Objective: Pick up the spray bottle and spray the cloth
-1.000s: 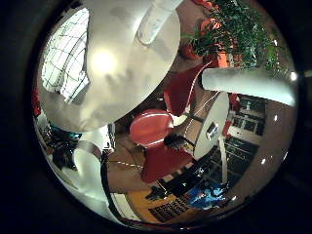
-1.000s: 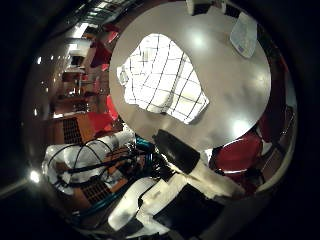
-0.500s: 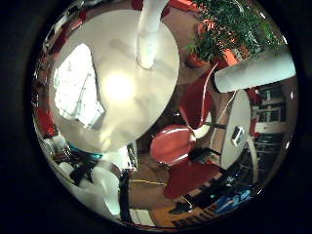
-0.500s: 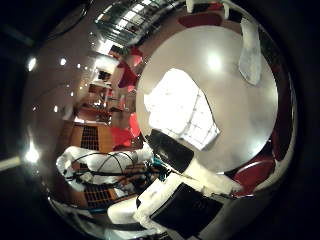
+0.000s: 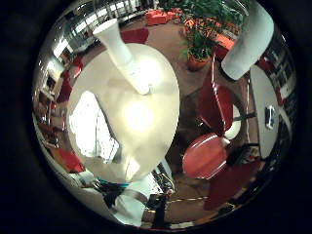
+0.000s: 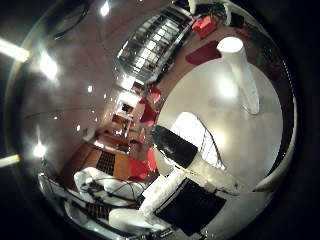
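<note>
- Hand [image 6: 192,167]: white and black parts reach in from the edge of the thumb side view, one dark-tipped finger lying out straight above the cloth; it holds nothing and touches neither task item. A second white finger [image 5: 246,41] shows at the rim of the little finger side view, also extended.
- Cloth [image 5: 92,127]: white with a dark grid pattern, lying flat and somewhat rumpled on the bench, towards one edge of the top. In the thumb side view the straight finger partly covers it.
- Bench [image 5: 161,105]: round, pale, glossy top with bright light reflections between the cloth and the bottle.
- Spray bottle [image 5: 122,54]: white, tall and slim, standing upright on the bench, well apart from the cloth and across the top from it. Its head cannot be made out clearly.
- Chairs [image 5: 207,153]: red seats on the floor beside the bench, one pulled close to its edge.
- Potted plant [image 5: 197,41]: green foliage in an orange-red pot, on the floor beyond the bench.
- Second table [image 5: 265,117]: pale top, farther off beyond the chairs, with a small object on it.
</note>
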Robot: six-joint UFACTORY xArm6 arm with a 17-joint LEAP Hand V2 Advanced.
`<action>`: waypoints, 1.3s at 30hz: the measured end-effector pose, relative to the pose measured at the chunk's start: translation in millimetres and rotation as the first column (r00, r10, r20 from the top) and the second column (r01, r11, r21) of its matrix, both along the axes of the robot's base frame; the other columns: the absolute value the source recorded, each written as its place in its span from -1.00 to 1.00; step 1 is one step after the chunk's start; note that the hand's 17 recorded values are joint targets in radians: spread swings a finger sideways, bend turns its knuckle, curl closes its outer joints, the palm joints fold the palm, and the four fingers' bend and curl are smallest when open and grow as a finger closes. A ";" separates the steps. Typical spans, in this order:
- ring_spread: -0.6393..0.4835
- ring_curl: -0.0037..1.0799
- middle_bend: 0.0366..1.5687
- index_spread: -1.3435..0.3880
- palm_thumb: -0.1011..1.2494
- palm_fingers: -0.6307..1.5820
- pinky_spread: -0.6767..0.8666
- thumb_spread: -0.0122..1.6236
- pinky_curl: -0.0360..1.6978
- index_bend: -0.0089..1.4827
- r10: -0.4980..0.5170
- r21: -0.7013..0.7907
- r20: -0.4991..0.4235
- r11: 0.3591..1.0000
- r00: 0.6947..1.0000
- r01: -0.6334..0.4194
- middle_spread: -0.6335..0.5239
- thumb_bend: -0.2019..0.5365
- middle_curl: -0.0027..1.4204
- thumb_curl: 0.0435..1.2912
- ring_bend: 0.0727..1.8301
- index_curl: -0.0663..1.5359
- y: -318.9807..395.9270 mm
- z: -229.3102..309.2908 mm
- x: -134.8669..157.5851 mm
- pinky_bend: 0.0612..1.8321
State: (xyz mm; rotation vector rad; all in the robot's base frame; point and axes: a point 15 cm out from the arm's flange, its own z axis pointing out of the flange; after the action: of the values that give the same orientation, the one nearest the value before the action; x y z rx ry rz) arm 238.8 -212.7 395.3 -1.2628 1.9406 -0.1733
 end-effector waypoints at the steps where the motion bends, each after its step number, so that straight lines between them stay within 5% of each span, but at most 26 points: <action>1: 0.15 -0.44 -0.50 0.24 -0.11 -0.11 0.37 0.43 -0.65 -0.77 -0.040 0.029 0.029 0.999 0.999 0.039 -0.02 -0.49 -0.38 -0.61 -0.30 -0.55 -10.3 -3.2 -3.8 -0.65; 13: 0.39 -0.48 -0.58 0.37 -0.12 -0.31 0.36 0.40 -0.62 -0.79 -0.174 0.325 0.187 0.940 0.967 0.106 0.25 -0.51 -0.41 -0.60 -0.38 -0.56 -39.2 -92.0 -4.7 -0.58; 24: 0.43 -0.49 -0.63 0.39 -0.16 -0.33 0.36 0.34 -0.62 -0.79 -0.279 0.413 0.193 0.893 0.941 0.180 0.31 -0.51 -0.45 -0.61 -0.42 -0.58 -75.5 -144.3 7.3 -0.59; 39: 0.46 -0.49 -0.65 0.40 -0.18 -0.34 0.36 0.29 -0.62 -0.79 -0.181 0.441 0.205 0.895 0.962 0.074 0.34 -0.53 -0.47 -0.61 -0.43 -0.58 -44.4 -152.3 64.6 -0.61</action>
State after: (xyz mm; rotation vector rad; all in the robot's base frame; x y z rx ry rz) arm 303.4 -257.2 242.9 -0.7828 1.7277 0.0366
